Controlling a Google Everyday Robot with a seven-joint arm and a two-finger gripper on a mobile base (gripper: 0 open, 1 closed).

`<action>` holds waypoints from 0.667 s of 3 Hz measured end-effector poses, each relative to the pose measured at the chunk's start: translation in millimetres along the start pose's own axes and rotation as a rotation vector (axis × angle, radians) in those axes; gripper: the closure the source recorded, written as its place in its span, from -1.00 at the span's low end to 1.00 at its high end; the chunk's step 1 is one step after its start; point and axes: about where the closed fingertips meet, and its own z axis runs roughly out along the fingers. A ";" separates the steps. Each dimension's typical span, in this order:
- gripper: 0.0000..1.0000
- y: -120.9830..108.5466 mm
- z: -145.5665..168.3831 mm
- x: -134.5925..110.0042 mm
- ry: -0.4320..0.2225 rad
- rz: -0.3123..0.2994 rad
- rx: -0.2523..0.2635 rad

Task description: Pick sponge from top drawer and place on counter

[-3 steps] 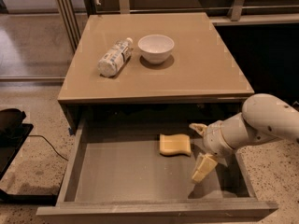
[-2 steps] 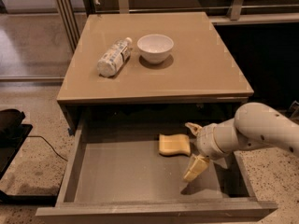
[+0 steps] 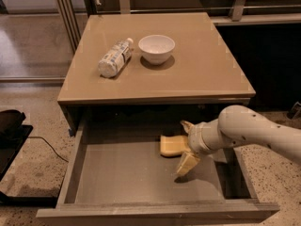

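Note:
The pale-yellow sponge point(image 3: 170, 145) lies on the bottom of the open top drawer point(image 3: 122, 178), toward the back right. My gripper point(image 3: 187, 145) is down inside the drawer at the sponge's right end. It is open, with one cream finger point(image 3: 187, 164) in front of the sponge and the other point(image 3: 186, 125) behind it. The sponge's right edge sits between them, partly hidden by the wrist. The tan counter point(image 3: 202, 74) is above the drawer.
A white bowl point(image 3: 156, 48) and a plastic bottle point(image 3: 114, 58) lying on its side sit at the counter's middle and left. My white arm point(image 3: 254, 131) reaches in over the drawer's right wall. A dark object and a cable lie on the floor at the left point(image 3: 11, 126).
My arm has moved left inside the drawer, bringing the open gripper from beside the sponge to around its right end. The sponge has not moved.

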 end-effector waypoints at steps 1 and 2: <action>-1.00 -11.0 17.3 4.7 0.002 0.007 -0.027; -1.00 -16.2 30.9 11.4 0.005 0.027 -0.061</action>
